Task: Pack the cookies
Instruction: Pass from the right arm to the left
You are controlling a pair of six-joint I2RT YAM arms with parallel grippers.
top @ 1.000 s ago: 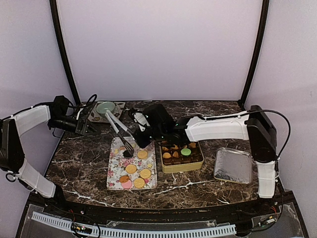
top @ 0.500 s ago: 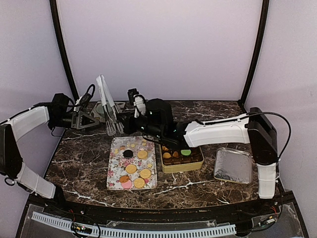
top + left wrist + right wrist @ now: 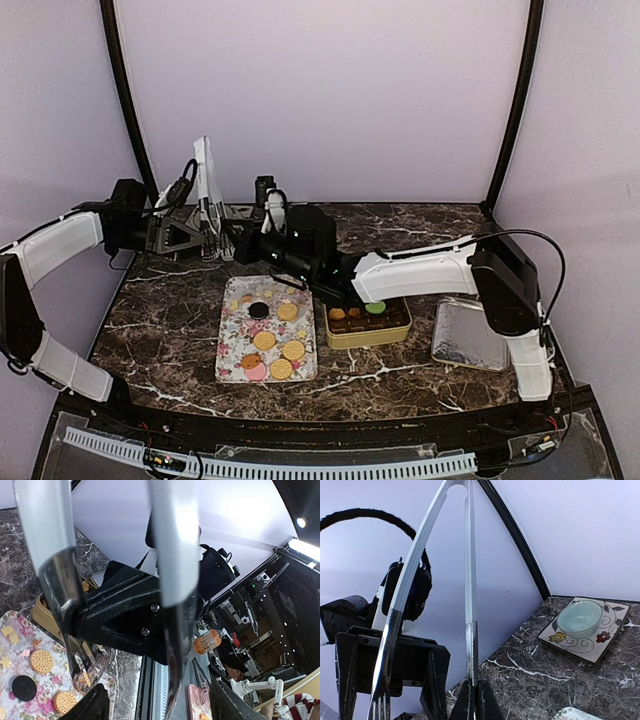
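**Right fingers [image 3: 484, 706] pinch the tongs [image 3: 206, 190], left fingers [image 3: 92, 707] spread around them**

The cookies [image 3: 265, 340] lie on the flowered tray [image 3: 228, 368], mostly golden, one dark, one pink; more sit in the gold tin [image 3: 350, 341] just beside it. Beyond the tray's far edge the tongs stand upright off the table, one leg nipped in the right gripper [image 3: 252, 246], the left gripper [image 3: 205, 238] with its jaws wide on either side.

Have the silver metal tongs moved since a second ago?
Yes. The silver metal tongs have lifted off the flower-patterned tray and swung upright, toward the back left.
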